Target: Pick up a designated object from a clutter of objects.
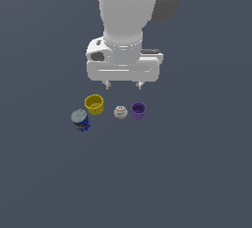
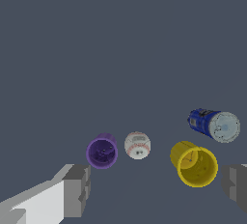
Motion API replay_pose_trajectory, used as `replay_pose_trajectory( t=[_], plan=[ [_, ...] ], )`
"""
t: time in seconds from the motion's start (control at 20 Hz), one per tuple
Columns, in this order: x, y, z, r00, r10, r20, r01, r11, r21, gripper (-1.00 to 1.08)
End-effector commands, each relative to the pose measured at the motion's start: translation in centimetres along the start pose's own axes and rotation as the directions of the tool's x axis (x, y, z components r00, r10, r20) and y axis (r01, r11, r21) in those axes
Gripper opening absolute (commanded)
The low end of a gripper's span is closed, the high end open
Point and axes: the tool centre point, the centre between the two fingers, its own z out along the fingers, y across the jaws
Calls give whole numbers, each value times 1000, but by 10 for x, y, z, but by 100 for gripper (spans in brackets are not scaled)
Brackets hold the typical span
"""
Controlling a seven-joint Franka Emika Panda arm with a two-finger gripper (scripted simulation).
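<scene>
The designated object, a small blue can (image 1: pixel 80 120) (image 2: pixel 213 124) with a silver-grey round top, stands at the exterior view's left end of the clutter. Beside it are a yellow cup (image 1: pixel 94 104) (image 2: pixel 194 164), a white ball with reddish marks (image 1: pixel 120 112) (image 2: pixel 137 145) and a purple cup (image 1: pixel 138 110) (image 2: pixel 102 151). My gripper (image 1: pixel 123 85) (image 2: pixel 155 189) hangs open above and behind the row, roughly over the ball, touching nothing. Its fingers (image 2: pixel 77 188) frame the wrist view with an empty gap between them.
The four items stand upright on a plain dark grey floor (image 1: pixel 187 173). The arm's white body (image 1: pixel 125 20) rises above the gripper in the exterior view.
</scene>
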Motion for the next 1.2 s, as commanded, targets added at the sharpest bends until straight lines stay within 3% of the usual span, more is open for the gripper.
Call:
replay_pose_trajectory(
  t=[0.0, 0.45, 1.15],
  plan=[
    [0, 0, 0, 1000, 0, 0, 0, 1000, 0, 100],
    [-8, -1, 6, 999, 29, 32, -30, 999, 22, 100],
    [-2, 16, 21, 999, -35, 25, 35, 999, 26, 100]
  ],
)
